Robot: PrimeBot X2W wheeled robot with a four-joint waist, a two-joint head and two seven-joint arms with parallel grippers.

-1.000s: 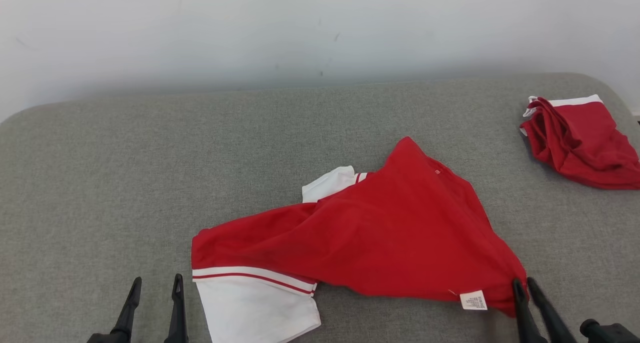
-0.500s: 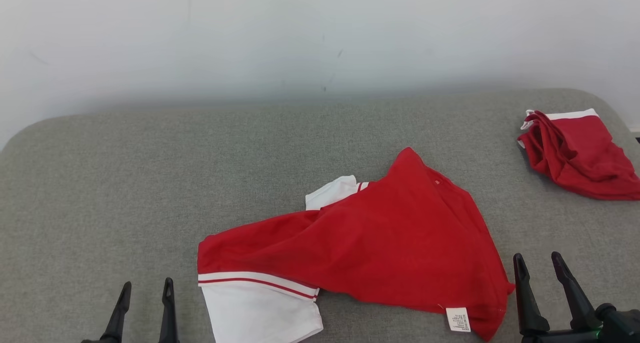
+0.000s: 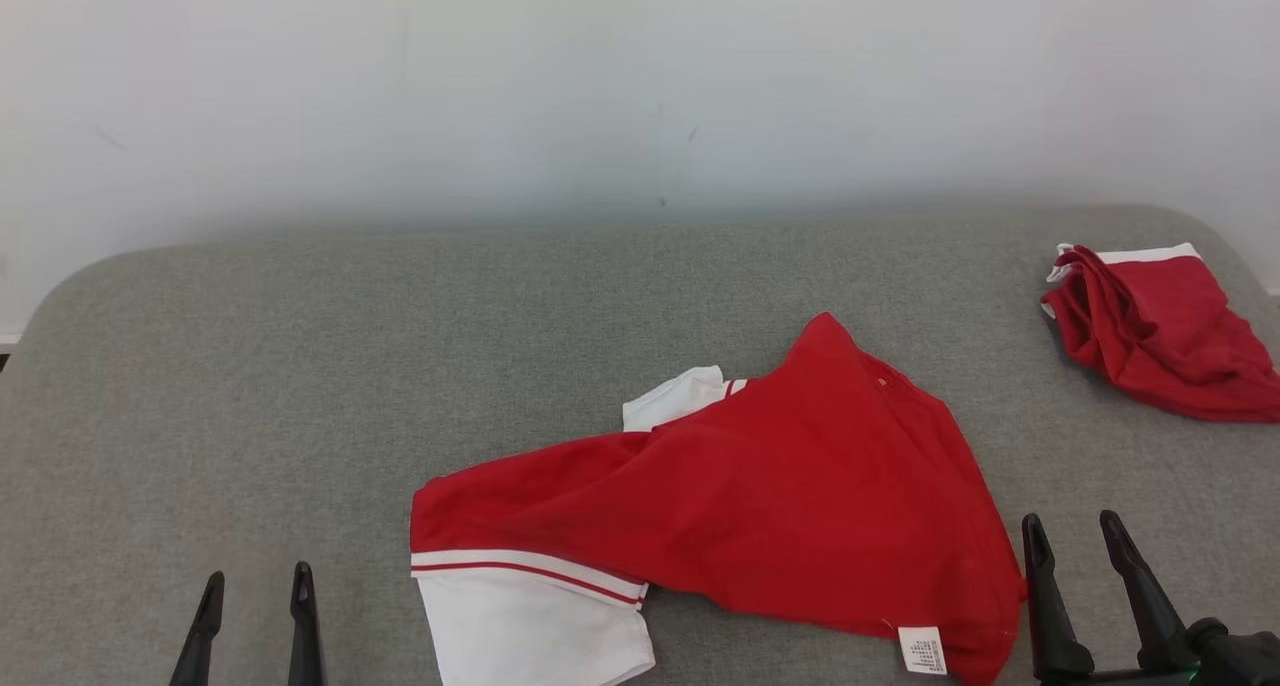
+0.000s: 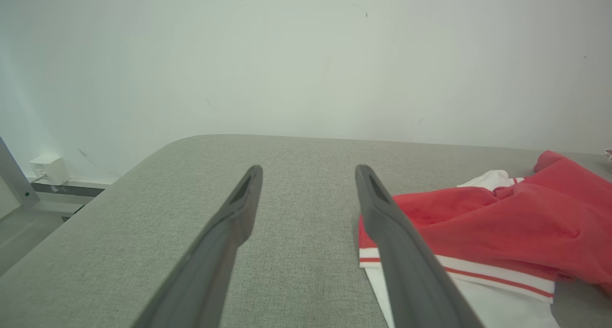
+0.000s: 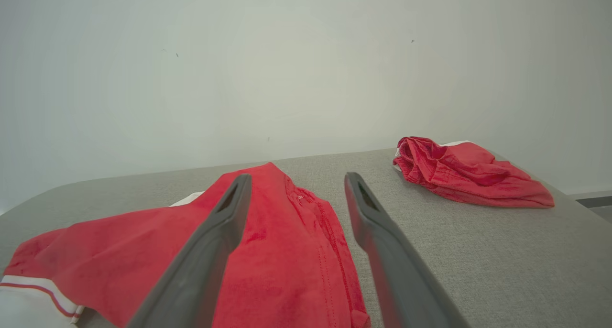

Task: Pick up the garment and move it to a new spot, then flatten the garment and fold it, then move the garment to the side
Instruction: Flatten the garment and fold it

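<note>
A red garment (image 3: 780,496) with white, red-striped sleeves lies rumpled on the grey padded surface (image 3: 300,386), its white care label at the near right corner. It also appears in the left wrist view, garment (image 4: 502,227), and the right wrist view, garment (image 5: 267,242). My right gripper (image 3: 1070,536) stands open just right of that corner, with nothing between its fingers and apart from the cloth. My left gripper (image 3: 255,591) is open and empty at the lower left, a short way left of the white sleeve (image 3: 530,631).
A second red garment (image 3: 1160,331) with a white edge lies bunched at the far right corner, seen too in the right wrist view as the second garment (image 5: 468,172). A pale wall backs the surface. A white wall box (image 4: 48,169) sits beyond the left edge.
My right gripper has let go of the garment's near right corner, opened and drawn back to the right; the corner has settled on the surface. The head camera has tilted, shifting the picture down.
</note>
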